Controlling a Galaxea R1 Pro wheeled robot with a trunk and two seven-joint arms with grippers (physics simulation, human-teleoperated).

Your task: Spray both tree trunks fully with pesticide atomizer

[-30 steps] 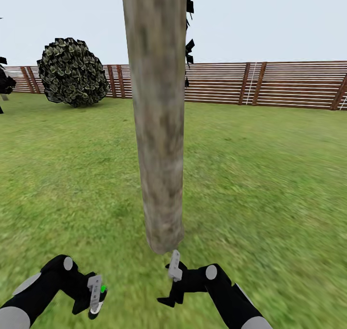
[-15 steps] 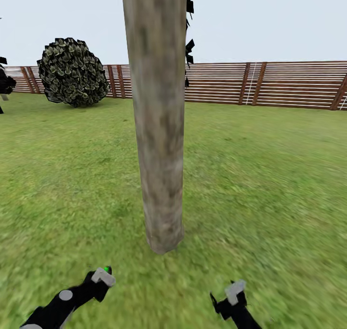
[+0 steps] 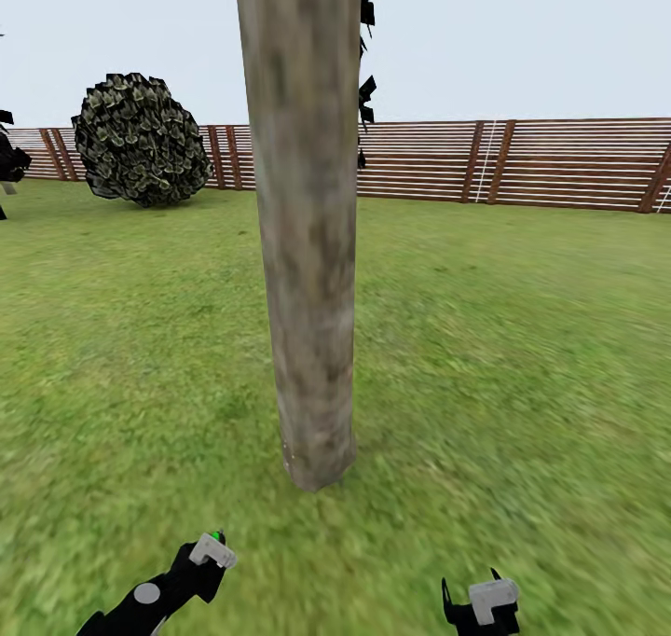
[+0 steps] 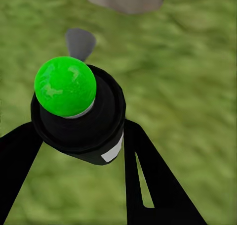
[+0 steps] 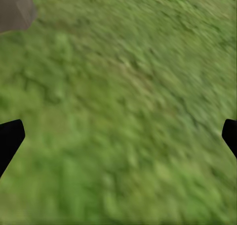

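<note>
The atomizer [image 4: 79, 111], green-tipped here, sits clamped in the left gripper [image 3: 212, 550] low before the trunk [image 3: 308, 244] on the lawn [image 3: 513, 338] — right gripper [image 3: 485, 603] spread, empty — so spray aimed this low may miss the upper bark.

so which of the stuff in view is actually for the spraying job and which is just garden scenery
For the job:
- pesticide atomizer, green tip here, held in the left gripper
- tree trunk, straight ahead

Just scenery:
- round leafy bush by the fence
- wooden fence
- lawn
- right gripper, jaws open, nothing in them
</note>
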